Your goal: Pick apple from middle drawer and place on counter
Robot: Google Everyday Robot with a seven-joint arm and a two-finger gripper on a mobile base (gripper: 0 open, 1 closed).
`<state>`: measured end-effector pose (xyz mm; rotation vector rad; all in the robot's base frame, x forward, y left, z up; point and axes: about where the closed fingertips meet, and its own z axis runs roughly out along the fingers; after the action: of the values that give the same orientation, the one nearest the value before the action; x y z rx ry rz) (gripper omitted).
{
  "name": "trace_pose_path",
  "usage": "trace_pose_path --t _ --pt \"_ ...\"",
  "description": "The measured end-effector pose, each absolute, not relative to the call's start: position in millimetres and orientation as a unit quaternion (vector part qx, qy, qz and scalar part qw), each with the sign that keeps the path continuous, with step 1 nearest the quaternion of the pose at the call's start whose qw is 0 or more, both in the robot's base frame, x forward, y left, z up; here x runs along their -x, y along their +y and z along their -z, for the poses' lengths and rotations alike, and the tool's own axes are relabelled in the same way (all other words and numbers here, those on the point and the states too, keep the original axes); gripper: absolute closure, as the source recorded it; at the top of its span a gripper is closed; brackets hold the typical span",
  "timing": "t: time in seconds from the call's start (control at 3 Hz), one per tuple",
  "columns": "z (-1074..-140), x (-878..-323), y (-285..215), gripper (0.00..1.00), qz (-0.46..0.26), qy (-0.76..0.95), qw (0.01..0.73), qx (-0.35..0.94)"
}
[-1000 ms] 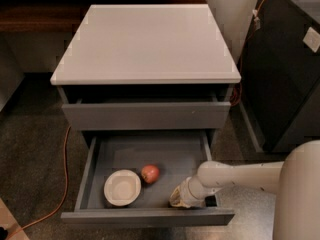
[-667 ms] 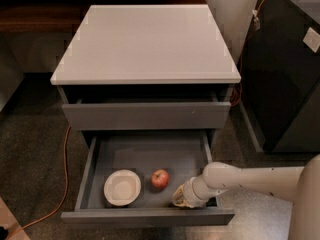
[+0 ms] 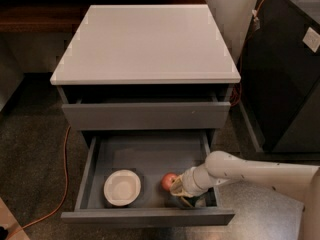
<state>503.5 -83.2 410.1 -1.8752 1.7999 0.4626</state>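
The middle drawer (image 3: 148, 217) is pulled out below the white counter (image 3: 145, 39). The small red apple (image 3: 168, 180) lies on the drawer floor, right of centre. My gripper (image 3: 179, 188) reaches into the drawer from the right on a white arm and sits right against the apple's right side, low near the drawer's front right corner. It does not have hold of the apple.
A round white bowl (image 3: 122, 187) sits in the drawer left of the apple. The drawer above (image 3: 145, 115) stands slightly open. An orange cable (image 3: 59, 184) runs on the floor at the left. A dark cabinet (image 3: 290, 69) stands at the right.
The apple has moved to the right, away from the bowl, and now lies against the gripper. The gripper has shifted slightly left and up. The bowl has not moved.
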Motion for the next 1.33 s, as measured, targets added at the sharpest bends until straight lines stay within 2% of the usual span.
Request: trace_pose_path --t 0.33,0.67,1.0,1.33 --pt "-459.5 -544.9 -72.9 1.00 -0.184 0.664 0.285 0.666" --pt "-459.0 -544.6 -72.3 0.98 -0.185 0.664 0.285 0.667" --pt "-457.7 -543.4 -70.4 0.68 -0.187 0.663 0.284 0.667" --pt "-456.7 -542.7 -69.1 0.44 -0.188 0.662 0.284 0.668"
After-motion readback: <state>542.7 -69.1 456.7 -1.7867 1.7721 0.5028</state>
